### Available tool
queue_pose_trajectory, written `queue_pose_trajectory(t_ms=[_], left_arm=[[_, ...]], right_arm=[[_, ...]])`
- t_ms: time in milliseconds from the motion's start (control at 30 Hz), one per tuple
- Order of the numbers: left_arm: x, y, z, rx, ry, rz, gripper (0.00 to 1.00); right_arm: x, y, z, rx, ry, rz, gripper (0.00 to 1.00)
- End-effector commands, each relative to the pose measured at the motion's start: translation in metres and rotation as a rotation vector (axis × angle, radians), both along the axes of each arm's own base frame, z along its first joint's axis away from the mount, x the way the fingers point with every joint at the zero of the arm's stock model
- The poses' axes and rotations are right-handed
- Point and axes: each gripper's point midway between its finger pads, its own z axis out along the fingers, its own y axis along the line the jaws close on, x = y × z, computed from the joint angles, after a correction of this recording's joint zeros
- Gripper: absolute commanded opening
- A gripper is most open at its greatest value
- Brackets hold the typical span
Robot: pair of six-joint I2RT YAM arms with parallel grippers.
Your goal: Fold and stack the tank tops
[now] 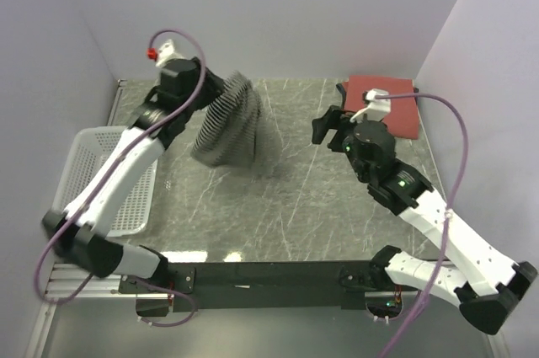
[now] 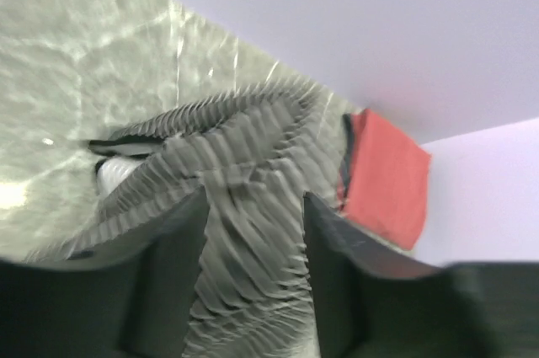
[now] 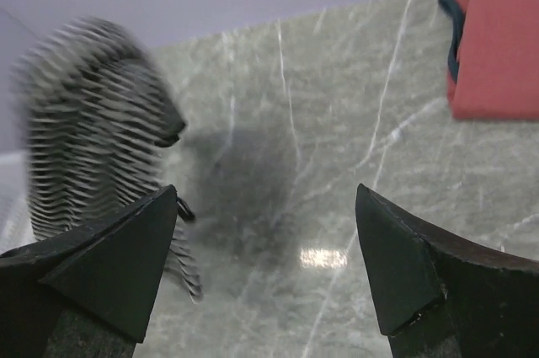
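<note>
A black-and-white striped tank top (image 1: pixel 227 122) hangs bunched in the air at the back left of the table, blurred by motion, just below my left gripper (image 1: pixel 215 88). In the left wrist view the jaws of that gripper (image 2: pixel 254 196) stand apart, with the striped cloth (image 2: pixel 244 173) showing between and beyond them. A rust-red tank top (image 1: pixel 383 101) with dark trim lies folded in the back right corner. My right gripper (image 1: pixel 324 126) hovers open over the marble table (image 1: pixel 303 198), left of the red top (image 3: pixel 497 38). Nothing lies between its fingers (image 3: pixel 265 194), and the striped top (image 3: pixel 93 122) is to its left.
A white mesh basket (image 1: pixel 93 173) stands at the table's left edge under the left arm. Lilac walls close the back and both sides. The black rail carrying the arm bases (image 1: pixel 269 274) runs along the near edge.
</note>
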Motion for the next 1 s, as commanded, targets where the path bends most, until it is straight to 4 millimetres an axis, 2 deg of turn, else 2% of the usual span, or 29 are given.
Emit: queue_pose_trajectory(t_ms=[0,33,67,100,133,200,233,267,333,367,433,467,500,567,667,700,733,800,933,967], left_arm=[[0.030,-0.027,-0.051,-0.011,0.090,-0.103,0.58],[0.035,-0.025,-0.061,-0.011,0.116,-0.111,0.62],[0.037,-0.026,-0.081,-0.001,0.158,-0.117,0.66],[0.035,-0.023,-0.089,0.006,0.178,-0.110,0.69],[0.033,-0.019,-0.096,0.011,0.195,-0.095,0.69],[0.018,0.001,-0.118,0.033,0.249,-0.009,0.65],[0.012,0.010,-0.128,0.040,0.274,0.024,0.63],[-0.003,0.018,-0.145,0.046,0.309,0.043,0.62],[-0.016,0.028,-0.162,0.038,0.335,0.082,0.57],[-0.030,0.036,-0.182,0.052,0.371,0.101,0.56],[-0.038,0.052,-0.201,0.077,0.393,0.167,0.56],[-0.046,0.057,-0.222,0.079,0.441,0.168,0.55],[-0.046,0.065,-0.231,0.067,0.464,0.184,0.54],[-0.044,0.068,-0.249,0.066,0.505,0.193,0.52],[-0.036,0.073,-0.260,0.097,0.531,0.214,0.51],[-0.033,0.075,-0.261,0.101,0.533,0.217,0.51],[-0.028,0.076,-0.259,0.098,0.532,0.223,0.51],[-0.025,0.083,-0.268,0.115,0.559,0.237,0.52],[-0.018,0.090,-0.277,0.119,0.581,0.271,0.53],[-0.017,0.090,-0.283,0.120,0.592,0.273,0.53]], right_arm=[[0.004,0.013,-0.062,-0.073,0.137,0.042,0.93],[0.003,0.017,-0.071,-0.064,0.160,0.052,0.93],[0.002,0.022,-0.084,-0.067,0.193,0.074,0.93],[-0.001,0.025,-0.104,-0.076,0.233,0.092,0.92],[-0.001,0.032,-0.114,-0.059,0.250,0.103,0.93],[-0.009,0.045,-0.140,-0.047,0.309,0.164,0.91],[-0.012,0.059,-0.143,-0.024,0.313,0.191,0.90],[-0.015,0.069,-0.159,-0.036,0.349,0.217,0.89],[-0.021,0.089,-0.179,-0.033,0.398,0.246,0.87],[-0.029,0.101,-0.187,-0.038,0.418,0.274,0.86],[-0.036,0.118,-0.207,-0.019,0.466,0.296,0.84],[-0.042,0.125,-0.214,-0.020,0.482,0.307,0.83],[-0.044,0.127,-0.223,-0.024,0.499,0.299,0.80],[-0.048,0.134,-0.241,-0.008,0.535,0.287,0.76],[-0.052,0.141,-0.258,0.008,0.576,0.292,0.72],[-0.050,0.149,-0.256,0.022,0.563,0.303,0.69],[-0.051,0.152,-0.264,0.009,0.578,0.303,0.68],[-0.050,0.160,-0.266,0.001,0.583,0.314,0.64],[-0.055,0.162,-0.284,-0.028,0.617,0.313,0.56],[-0.056,0.162,-0.287,-0.031,0.623,0.316,0.49]])
